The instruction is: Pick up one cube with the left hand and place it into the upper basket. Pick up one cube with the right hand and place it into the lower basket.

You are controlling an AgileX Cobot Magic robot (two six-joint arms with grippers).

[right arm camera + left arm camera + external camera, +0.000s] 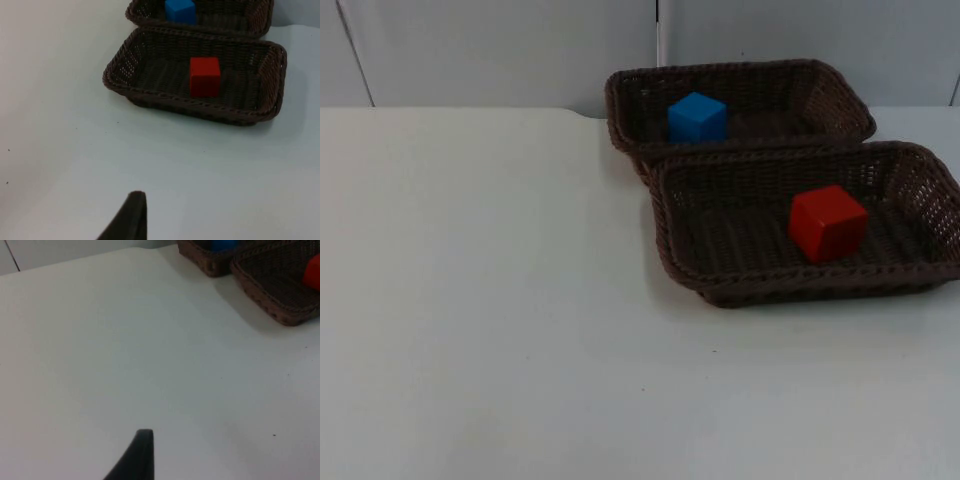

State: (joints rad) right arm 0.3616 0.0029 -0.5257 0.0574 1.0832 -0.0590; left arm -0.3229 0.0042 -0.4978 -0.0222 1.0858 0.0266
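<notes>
Left wrist view has one black fingertip of the left gripper (137, 455) hanging above bare white table (125, 340), with both baskets well off toward 1 o'clock; whether its fingers are open or closed I cannot tell, and nothing shows in its hold. Right wrist view gives the same for the right gripper (127, 217): one fingertip over the table, baskets ahead at 12 o'clock, finger spread impossible to judge.

From the top view, the blue cube (697, 117) sits inside the upper basket (620, 100), and the red cube (827, 222) inside the lower basket (665, 235), which touches it at 5 o'clock.

Judging by this, both placements look done; the arms wait clear, and nothing remains but to hold off.
</notes>
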